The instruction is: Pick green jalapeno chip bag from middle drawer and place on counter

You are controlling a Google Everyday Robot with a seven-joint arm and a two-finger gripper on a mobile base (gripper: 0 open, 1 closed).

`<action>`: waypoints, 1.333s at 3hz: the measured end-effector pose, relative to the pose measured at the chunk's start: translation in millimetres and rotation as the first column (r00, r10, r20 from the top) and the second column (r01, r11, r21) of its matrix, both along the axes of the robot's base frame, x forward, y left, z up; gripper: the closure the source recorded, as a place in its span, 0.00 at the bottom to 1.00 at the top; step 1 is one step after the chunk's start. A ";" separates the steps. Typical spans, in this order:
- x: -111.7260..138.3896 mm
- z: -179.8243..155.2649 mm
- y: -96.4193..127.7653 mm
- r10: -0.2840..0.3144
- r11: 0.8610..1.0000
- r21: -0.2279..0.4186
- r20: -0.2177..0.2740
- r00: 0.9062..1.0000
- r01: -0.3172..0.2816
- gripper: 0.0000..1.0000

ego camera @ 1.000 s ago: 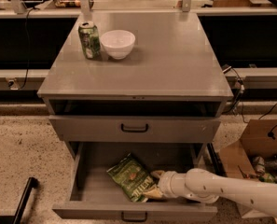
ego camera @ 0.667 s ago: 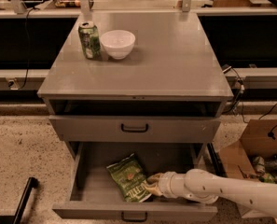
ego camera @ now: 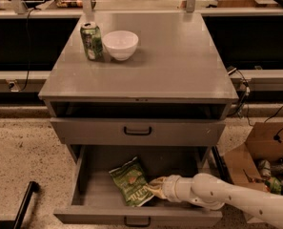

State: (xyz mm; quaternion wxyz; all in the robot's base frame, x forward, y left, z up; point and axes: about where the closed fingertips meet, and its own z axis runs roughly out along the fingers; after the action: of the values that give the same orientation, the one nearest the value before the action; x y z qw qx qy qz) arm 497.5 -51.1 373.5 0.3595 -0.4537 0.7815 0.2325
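Since the earlier frames, the end effector (ego camera: 155, 188) has been shifted slightly to the left inside the drawer (ego camera: 91, 197), while the chip bag (ego camera: 128, 179) is found almost where it lay. The end effector is seen low in the open drawer, against the right edge of the bag, at the end of a pale arm (ego camera: 236, 202) that is brought in from the lower right over the drawer's front corner. It is clenched. The green bag is laid flat on the drawer floor, a little left of centre and turned at an angle. The drawer is pulled out, and the drawer front above it (ego camera: 137, 131) is shut. On the bench (ego camera: 169, 66) a green can (ego camera: 91, 41) is stood upright at the back left, just beside a white bowl (ego camera: 120, 44). A cardboard box (ego camera: 260, 147) is set on the floor to the right
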 end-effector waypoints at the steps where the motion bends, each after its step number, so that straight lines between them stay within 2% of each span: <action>1: 6.2 41.6 0.1 0.020 0.998 0.052 0.062 0.998 -0.024 1.00; 2: 16.5 106.5 -10.1 0.049 0.992 0.105 0.150 0.987 -0.065 1.00; 3: 17.4 182.2 -27.7 0.094 0.980 0.146 0.245 0.965 -0.132 1.00; 4: 15.6 251.2 -48.4 0.142 0.965 0.170 0.308 0.941 -0.202 1.00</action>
State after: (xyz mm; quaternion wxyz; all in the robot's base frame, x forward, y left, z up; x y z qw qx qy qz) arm 513.0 -99.5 624.6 0.4930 -0.5118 0.6496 0.2702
